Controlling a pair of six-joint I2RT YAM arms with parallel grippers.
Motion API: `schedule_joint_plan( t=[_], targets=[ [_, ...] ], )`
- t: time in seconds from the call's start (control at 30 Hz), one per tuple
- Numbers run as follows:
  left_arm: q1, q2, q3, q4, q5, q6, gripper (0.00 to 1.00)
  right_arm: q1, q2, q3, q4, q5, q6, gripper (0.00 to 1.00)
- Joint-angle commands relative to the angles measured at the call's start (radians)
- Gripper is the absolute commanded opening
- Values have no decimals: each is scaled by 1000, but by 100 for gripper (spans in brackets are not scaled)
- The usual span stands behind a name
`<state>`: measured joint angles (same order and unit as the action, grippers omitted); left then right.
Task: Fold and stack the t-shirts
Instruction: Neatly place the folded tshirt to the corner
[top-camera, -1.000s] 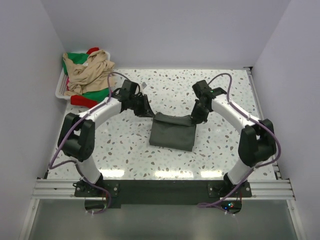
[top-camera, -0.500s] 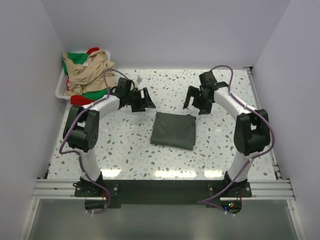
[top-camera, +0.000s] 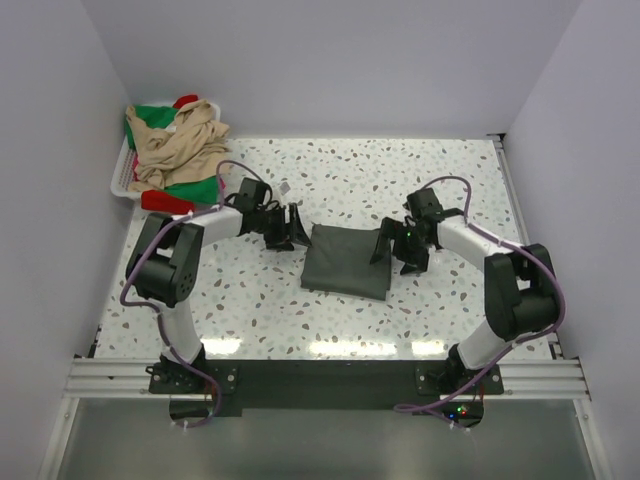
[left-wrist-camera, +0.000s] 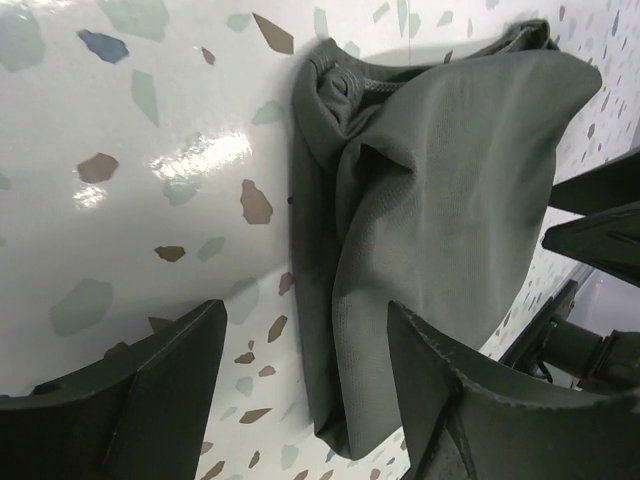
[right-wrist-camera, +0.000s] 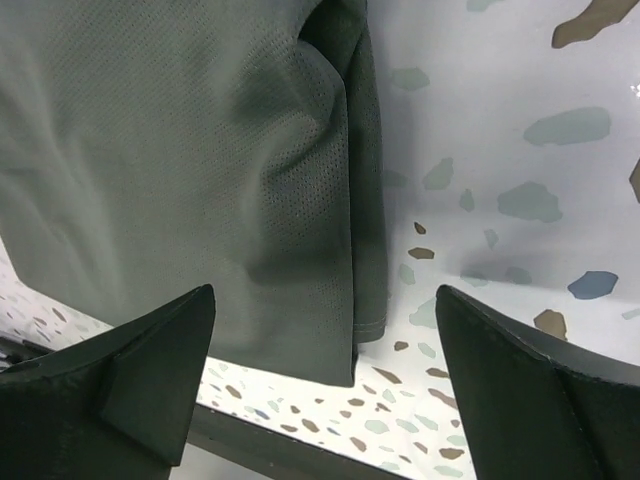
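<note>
The speckled desk (top-camera: 450, 170) carries a dark grey t-shirt (top-camera: 345, 260), folded to a rough rectangle near the middle, a little toward the near edge. It looks light, limp and thin, so the layers would likely slide apart unless pinched together. The stacked fold along its side is probably the best hold. In the far left corner a white basket (top-camera: 122, 178) holds a tangle of beige shirt (top-camera: 175, 145), green shirt (top-camera: 195, 190) and red shirt (top-camera: 165, 202).

The left gripper (top-camera: 285, 228) is spread and holds nothing, just beside the grey shirt's far left corner. The right gripper (top-camera: 398, 245) is likewise spread and holds nothing, over its right edge.

How many layers the fold has and where the neck label lies cannot be seen. The number of shirts in the basket is also unclear.
</note>
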<state>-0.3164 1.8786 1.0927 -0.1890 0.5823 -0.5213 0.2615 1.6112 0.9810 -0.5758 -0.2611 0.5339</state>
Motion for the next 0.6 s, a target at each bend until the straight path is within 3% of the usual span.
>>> schedule_joint_plan(
  t=[0.0,0.23,0.5,0.57],
  targets=[
    [-21,-35,-22,13,27,35,69,-1,-28,-25,96,-46,-21,94],
    [-24,2,-31,-7,18,38,57,-1,19,-74,189,-119,-28,89],
    [-36,16,-25,-15,19,43,56,12,98,-67,237,-182,-25,81],
    [-44,17,-24,-15,19,44,56,25,127,-56,231,-191,-29,74]
  ],
)
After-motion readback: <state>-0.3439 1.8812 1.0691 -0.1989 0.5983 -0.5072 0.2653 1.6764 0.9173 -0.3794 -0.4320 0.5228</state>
